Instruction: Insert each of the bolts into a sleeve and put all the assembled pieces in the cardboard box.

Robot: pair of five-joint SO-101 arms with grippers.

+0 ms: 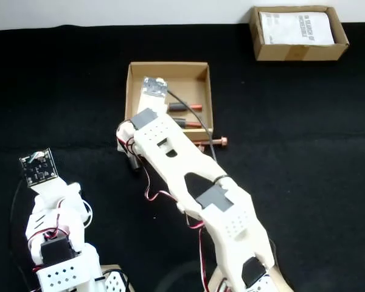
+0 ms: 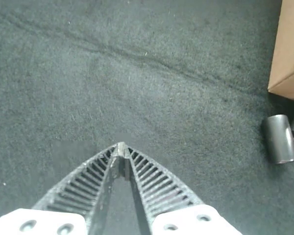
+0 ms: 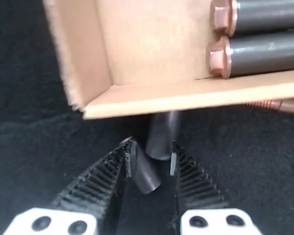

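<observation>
Two sleeved copper bolts (image 3: pixel 264 51) are lying inside the cardboard box (image 3: pixel 152 95); a bare bolt (image 3: pixel 279 104) and two dark sleeves (image 3: pixel 160 137) are lying outside.

1. A black cloth (image 1: pixel 316 158) is covering the table, lying matte under even light.
2. A long crease (image 2: pixel 137 56) is running across the cloth.
3. A pale strip (image 1: pixel 109 12) is showing beyond the cloth's far edge.
4. A spare carton (image 1: pixel 298 52), holding a printed sheet (image 1: pixel 297 27), is sitting at the far right.

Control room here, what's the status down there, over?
Left gripper shut over bare mat. Right gripper open around a sleeve beside the cardboard box. Two assembled pieces inside; one bolt loose outside.
</observation>
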